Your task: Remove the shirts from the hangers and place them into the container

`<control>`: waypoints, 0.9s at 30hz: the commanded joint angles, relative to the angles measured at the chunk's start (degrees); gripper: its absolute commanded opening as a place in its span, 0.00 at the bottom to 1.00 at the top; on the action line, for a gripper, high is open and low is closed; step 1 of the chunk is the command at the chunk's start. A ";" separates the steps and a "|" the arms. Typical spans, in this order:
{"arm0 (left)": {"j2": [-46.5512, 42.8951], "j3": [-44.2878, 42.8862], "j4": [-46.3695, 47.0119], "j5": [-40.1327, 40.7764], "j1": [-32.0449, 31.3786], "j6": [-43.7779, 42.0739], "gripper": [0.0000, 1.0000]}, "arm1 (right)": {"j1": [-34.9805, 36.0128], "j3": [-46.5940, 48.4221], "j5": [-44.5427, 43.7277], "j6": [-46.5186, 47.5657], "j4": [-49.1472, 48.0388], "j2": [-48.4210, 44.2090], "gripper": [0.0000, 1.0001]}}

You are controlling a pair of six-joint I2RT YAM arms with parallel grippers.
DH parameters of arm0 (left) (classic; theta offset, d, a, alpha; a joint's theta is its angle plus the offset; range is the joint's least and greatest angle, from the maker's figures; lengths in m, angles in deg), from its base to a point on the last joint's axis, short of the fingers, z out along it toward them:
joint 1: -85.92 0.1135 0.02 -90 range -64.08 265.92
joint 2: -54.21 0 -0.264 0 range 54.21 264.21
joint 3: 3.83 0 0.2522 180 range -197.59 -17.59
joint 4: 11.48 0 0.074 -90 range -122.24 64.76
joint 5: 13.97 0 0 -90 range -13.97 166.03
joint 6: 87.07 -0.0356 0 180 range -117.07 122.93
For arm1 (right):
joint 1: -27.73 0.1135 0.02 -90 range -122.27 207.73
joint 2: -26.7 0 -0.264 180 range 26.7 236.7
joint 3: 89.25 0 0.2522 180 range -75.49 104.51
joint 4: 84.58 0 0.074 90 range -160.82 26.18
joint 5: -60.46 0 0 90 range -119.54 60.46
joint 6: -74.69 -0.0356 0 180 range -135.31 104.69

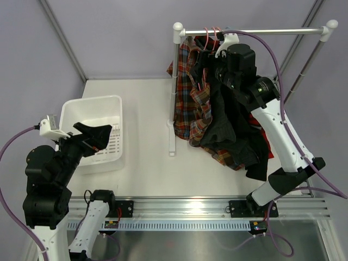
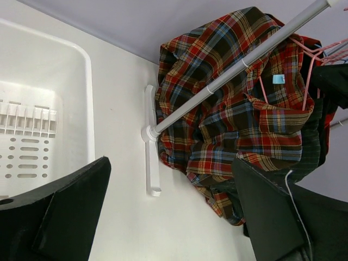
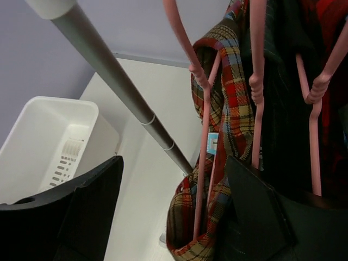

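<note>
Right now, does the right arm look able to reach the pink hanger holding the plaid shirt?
Probably yes. Its gripper is open right at the pink hanger carrying the plaid shirt, with nothing between; only the rail runs close beside it.

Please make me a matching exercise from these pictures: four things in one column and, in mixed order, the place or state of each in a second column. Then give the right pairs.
Things:
1. plaid shirt
2. container
3. left pincer
4. right pincer

Place or state:
A. open, up by the pink hangers
B. white, on the left of the table
C. hanging from the rail
D. open, at the container

Pairs: 1-C, 2-B, 3-D, 4-A.
</note>
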State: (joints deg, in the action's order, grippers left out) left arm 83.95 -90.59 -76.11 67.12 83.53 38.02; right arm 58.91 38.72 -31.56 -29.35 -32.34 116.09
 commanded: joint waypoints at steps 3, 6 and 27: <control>-0.03 -2.15 0.25 -1.55 0.20 -4.06 0.99 | 0.55 -0.83 -6.41 0.86 -1.30 1.23 0.74; 0.15 -2.16 0.42 -1.82 0.28 -4.86 0.98 | 0.55 -1.54 -7.73 1.74 -2.70 2.02 0.42; 6.82 0.41 7.27 -16.04 0.28 -10.13 0.85 | 5.12 8.68 -12.31 3.32 9.68 -3.85 0.00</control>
State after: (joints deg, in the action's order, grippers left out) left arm 88.45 -87.00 -73.38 58.84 83.53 29.97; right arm 63.50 49.13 -42.58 -25.29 -22.14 117.68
